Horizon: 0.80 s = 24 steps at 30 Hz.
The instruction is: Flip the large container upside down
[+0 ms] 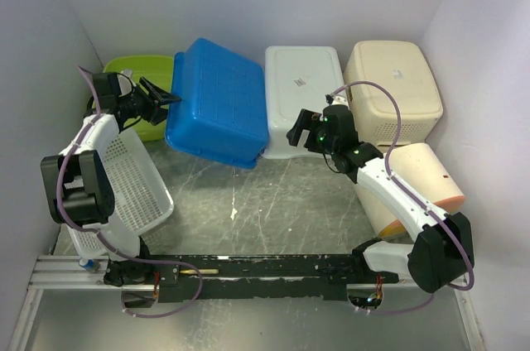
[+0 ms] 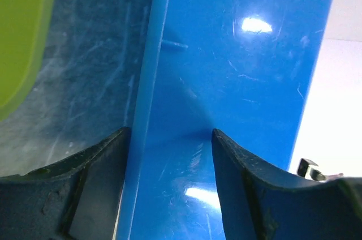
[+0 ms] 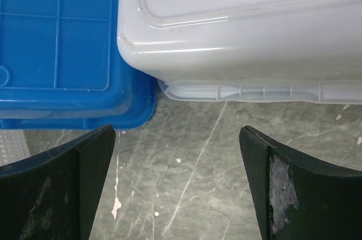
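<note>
One large blue container (image 1: 217, 103) sits tilted with its bottom facing up at the back of the table (image 1: 273, 202), its right corner against the white container (image 1: 302, 90). The left gripper (image 1: 168, 96) has its fingers (image 2: 93, 186) open around the blue rim. The right gripper (image 1: 305, 127) hangs nearby, fingers wide apart, touching nothing.

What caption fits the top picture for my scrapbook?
Left gripper opens around the tilted blue bin's rim; right gripper hovers open near the white bin.
</note>
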### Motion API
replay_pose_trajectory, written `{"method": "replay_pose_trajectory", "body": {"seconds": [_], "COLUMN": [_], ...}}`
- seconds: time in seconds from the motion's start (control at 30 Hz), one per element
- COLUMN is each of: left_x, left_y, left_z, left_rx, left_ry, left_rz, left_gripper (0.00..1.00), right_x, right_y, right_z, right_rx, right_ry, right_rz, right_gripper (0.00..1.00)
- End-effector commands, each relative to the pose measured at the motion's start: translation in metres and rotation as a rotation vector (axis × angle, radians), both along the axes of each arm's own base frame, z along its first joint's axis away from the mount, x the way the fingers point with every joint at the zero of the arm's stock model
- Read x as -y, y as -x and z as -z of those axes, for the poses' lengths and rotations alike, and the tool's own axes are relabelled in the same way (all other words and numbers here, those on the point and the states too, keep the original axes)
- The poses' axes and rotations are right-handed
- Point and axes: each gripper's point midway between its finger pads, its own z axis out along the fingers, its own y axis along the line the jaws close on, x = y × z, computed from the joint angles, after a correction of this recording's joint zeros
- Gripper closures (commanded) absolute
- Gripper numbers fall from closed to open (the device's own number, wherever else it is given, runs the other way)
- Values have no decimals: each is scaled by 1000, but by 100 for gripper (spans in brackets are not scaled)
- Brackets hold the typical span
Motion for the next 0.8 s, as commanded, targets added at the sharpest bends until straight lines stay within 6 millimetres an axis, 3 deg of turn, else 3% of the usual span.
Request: {"method": "replay_pose_trajectory", "body": {"seconds": [0.0,0.13,0.2,0.37,0.43,0.6,0.77], "left_x": [10,0,-8,-24,-26,-68,-98], "left_y": [4,-5,-8,-11,-13,-13,-17], "left_z": [11,6,2,-13,-22,-38,-29], "left_rx": [-6,12,20,41,60,35,-73], "left_ry": [-128,-282,-381,-632,-749,-976,-1108], "left_rz": [59,38,31,33,31,-92,-161], "left_gripper": [31,23,14,8,7,9,18], "right_x": [-7,-5,-4,-5,-6,-8,-9], "right_y": [-5,-4,-2,-2,-2,-4,-4], "right_z": [-11,-12,-12,-11,-11,-11,-11], "right_rx": [26,27,28,26,26,25,23], "right_ry": [-15,-11,-12,-15,-16,-18,-14], "right_rz": [-8,-3,0,-1,-5,-13,-17], "right_gripper": [8,8,8,8,8,8,8]}}
